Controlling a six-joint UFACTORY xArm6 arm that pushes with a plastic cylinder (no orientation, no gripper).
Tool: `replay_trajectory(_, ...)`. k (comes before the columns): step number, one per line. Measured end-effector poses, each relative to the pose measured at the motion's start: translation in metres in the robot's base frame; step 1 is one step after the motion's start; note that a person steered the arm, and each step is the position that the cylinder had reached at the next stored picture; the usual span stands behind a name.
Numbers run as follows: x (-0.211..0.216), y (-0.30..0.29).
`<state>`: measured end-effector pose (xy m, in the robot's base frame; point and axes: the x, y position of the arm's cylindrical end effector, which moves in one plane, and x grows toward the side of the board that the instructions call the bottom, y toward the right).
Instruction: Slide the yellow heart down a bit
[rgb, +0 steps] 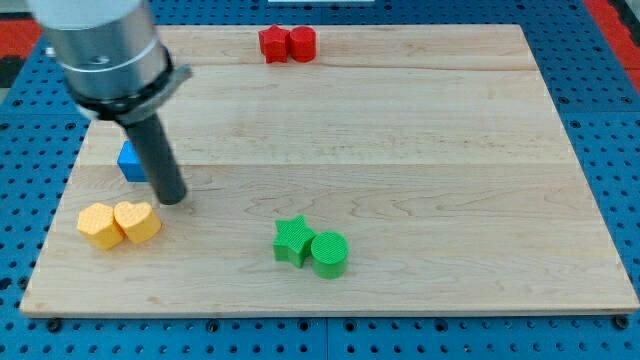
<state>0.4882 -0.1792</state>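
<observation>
A: What is the biggest thing here?

B: The wooden board (400, 150). It fills almost all the view and lies on a blue perforated table (600, 120).

A: And the arm?

B: It comes in from the view's top left, a grey cylinder (100, 45) with a dark rod (157, 150) under it. There is no hand to open or close, and the rod holds nothing. My tip (172, 198) stands on the board just above and to the right of the yellow heart (137, 221). It is very near, but I cannot tell if it touches.

A: Where is the heart?

B: Near the board's lower left. A second yellow block (101, 226) touches its left side; its shape is maybe a hexagon.

A: Other blocks?

B: A green star (292, 241) and a green cylinder (329, 254) touch each other at the bottom middle. Two red blocks (287, 44) sit together at the top edge. A blue block (131, 161) is partly hidden behind the rod.
</observation>
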Motion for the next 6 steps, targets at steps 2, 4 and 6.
replay_trajectory(2, -0.037, -0.003)
replay_trajectory(4, 0.027, -0.025)
replay_trajectory(6, -0.038, -0.040)
